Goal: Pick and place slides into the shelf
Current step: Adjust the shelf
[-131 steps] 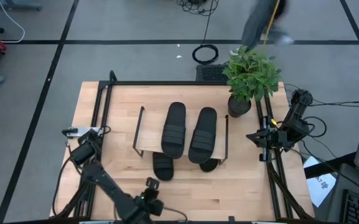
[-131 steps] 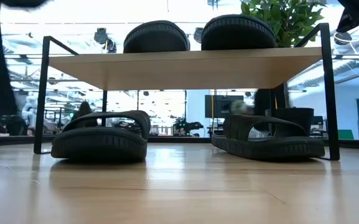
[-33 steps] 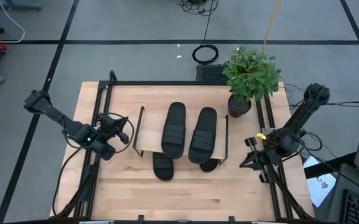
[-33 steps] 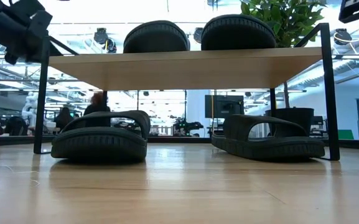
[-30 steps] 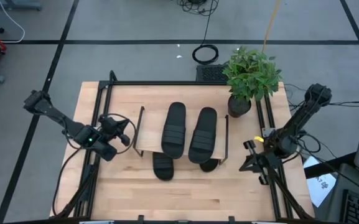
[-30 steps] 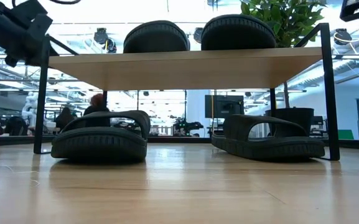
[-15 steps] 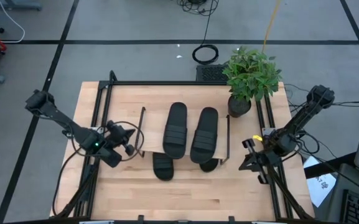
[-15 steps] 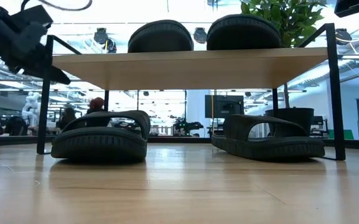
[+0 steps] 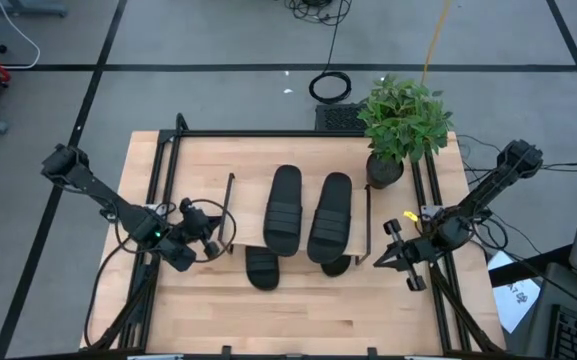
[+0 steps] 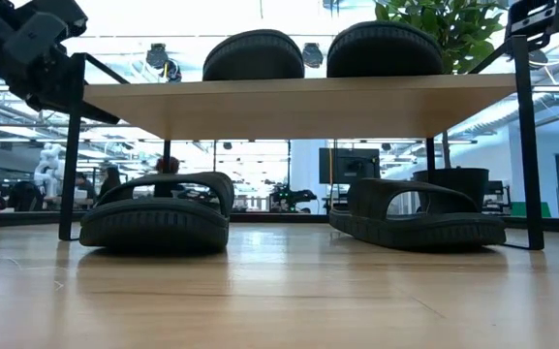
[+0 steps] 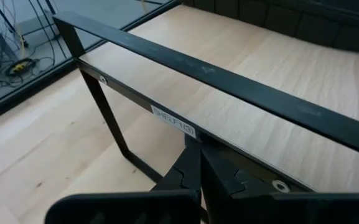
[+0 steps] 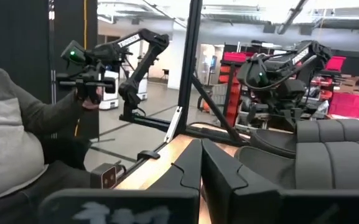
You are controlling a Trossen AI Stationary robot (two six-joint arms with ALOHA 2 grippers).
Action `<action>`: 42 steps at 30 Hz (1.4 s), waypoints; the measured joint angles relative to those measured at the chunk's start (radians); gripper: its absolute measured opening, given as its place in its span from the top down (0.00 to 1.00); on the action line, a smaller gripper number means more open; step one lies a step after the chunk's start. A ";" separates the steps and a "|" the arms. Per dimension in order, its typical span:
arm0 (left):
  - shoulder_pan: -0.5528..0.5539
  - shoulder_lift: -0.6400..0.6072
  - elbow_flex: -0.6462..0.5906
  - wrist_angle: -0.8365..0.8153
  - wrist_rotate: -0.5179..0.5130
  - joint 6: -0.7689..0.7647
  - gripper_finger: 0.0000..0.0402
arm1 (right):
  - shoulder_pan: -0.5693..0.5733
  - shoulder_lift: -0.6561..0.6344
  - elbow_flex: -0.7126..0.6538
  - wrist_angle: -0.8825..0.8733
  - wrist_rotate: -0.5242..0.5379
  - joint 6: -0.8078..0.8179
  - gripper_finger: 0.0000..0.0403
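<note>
Left gripper, clenched on nothing, is pressing its tip against the left end of the shelf. Right gripper, likewise clenched and empty, is hovering just beside the shelf's right end. Between them, two slides are lying side by side on the top board; two more are sitting beneath it on the table. Potted plant is standing behind the right gripper.

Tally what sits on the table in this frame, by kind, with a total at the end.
Matte black slip-on slides: 4, two on the shelf top, two beneath it
Low shelf with a light wooden top on black wire legs: 1
Green potted plant: 1
Total: 6
</note>
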 joint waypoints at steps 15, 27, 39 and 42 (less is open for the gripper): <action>-0.017 0.108 0.000 0.130 0.039 0.087 1.00 | -0.044 0.000 0.000 -0.011 -0.003 0.013 1.00; -0.058 0.117 -0.001 0.168 -0.028 0.169 1.00 | -0.053 0.000 0.000 -0.012 -0.003 0.013 1.00; -0.076 0.116 -0.001 0.235 -0.014 0.187 1.00 | -0.053 0.000 0.000 -0.046 0.038 0.016 1.00; -0.076 0.116 -0.001 0.233 -0.015 0.187 1.00 | -0.053 0.000 0.000 -0.055 0.056 0.021 1.00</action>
